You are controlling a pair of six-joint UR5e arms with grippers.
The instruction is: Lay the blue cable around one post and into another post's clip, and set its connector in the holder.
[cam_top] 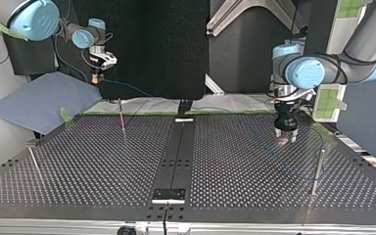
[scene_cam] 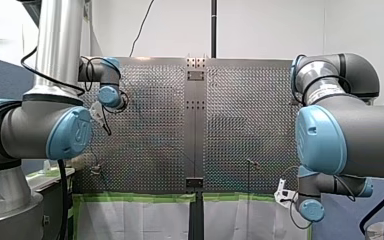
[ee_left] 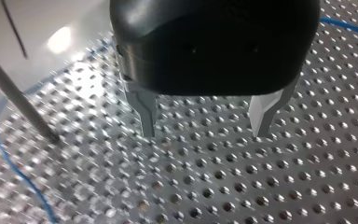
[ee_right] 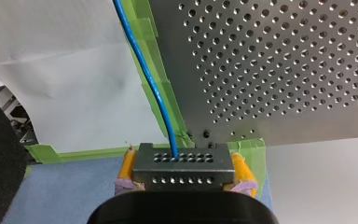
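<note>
Beside table corner (ee_right: 223, 123), right end effector (ee_right: 184, 164) gripping connector (ee_right: 182, 171), blue cable (ee_right: 151, 84) attached

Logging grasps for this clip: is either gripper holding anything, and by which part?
My right gripper clamps the grey perforated metal connector of the blue cable by its ends, between yellow pads. My left gripper is open, holding nothing.
</note>
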